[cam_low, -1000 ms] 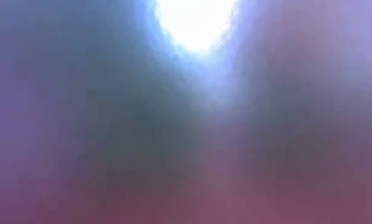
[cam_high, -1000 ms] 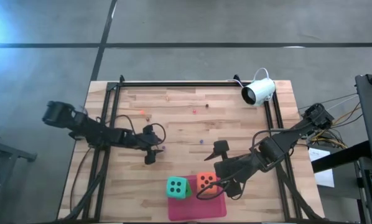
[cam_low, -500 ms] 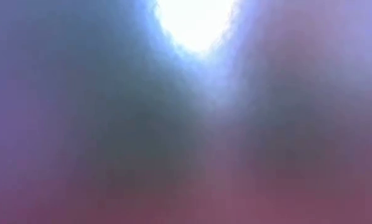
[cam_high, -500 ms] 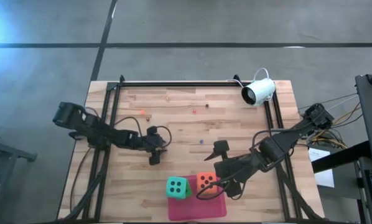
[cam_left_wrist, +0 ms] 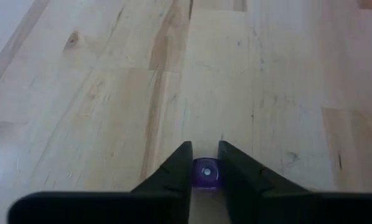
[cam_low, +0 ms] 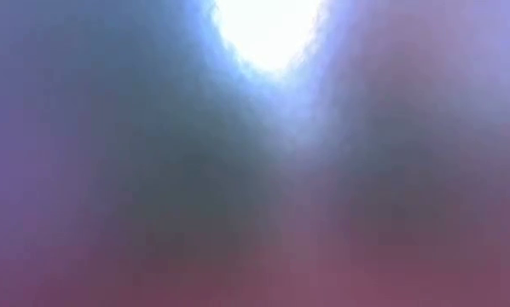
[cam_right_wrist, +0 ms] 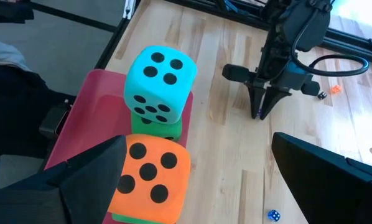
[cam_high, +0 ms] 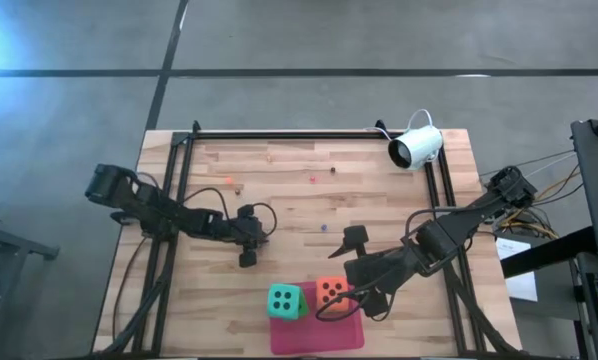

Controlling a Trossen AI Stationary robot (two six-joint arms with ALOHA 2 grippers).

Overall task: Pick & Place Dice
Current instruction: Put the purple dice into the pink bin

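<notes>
A teal die [cam_high: 286,298] sits on top of a green die [cam_right_wrist: 156,129], and an orange die [cam_high: 330,291] sits on another green one. Both stacks stand on the pink mat [cam_high: 314,335] at the table's near edge. My right gripper [cam_right_wrist: 198,142] hangs open above the orange die [cam_right_wrist: 150,180], touching nothing that I can see. At the table's middle left, my left gripper [cam_high: 247,256] is down at the wood, shut on a tiny purple die [cam_left_wrist: 206,173]. The low view is only a blur. My left gripper pinches the tiny purple die by two opposite sides [cam_left_wrist: 198,175] between its two fingertips [cam_left_wrist: 181,163]. The fingers slant down at it from the table's left side. The die rests on the wooden table top, its upper face showing between the tips.
A white camera [cam_high: 416,147] stands at the table's far right corner, and black frame rails [cam_high: 279,134] run along the edges. Tiny loose dice lie on the wood, among them a blue one [cam_right_wrist: 272,215] and an orange one [cam_right_wrist: 334,89]. Bare wood [cam_high: 299,190] lies beyond the left gripper.
My left arm has stretched a little toward the table's right edge and sunk, bringing its gripper down to the wood, then kept still. My right arm and the dice stacks have not moved.
</notes>
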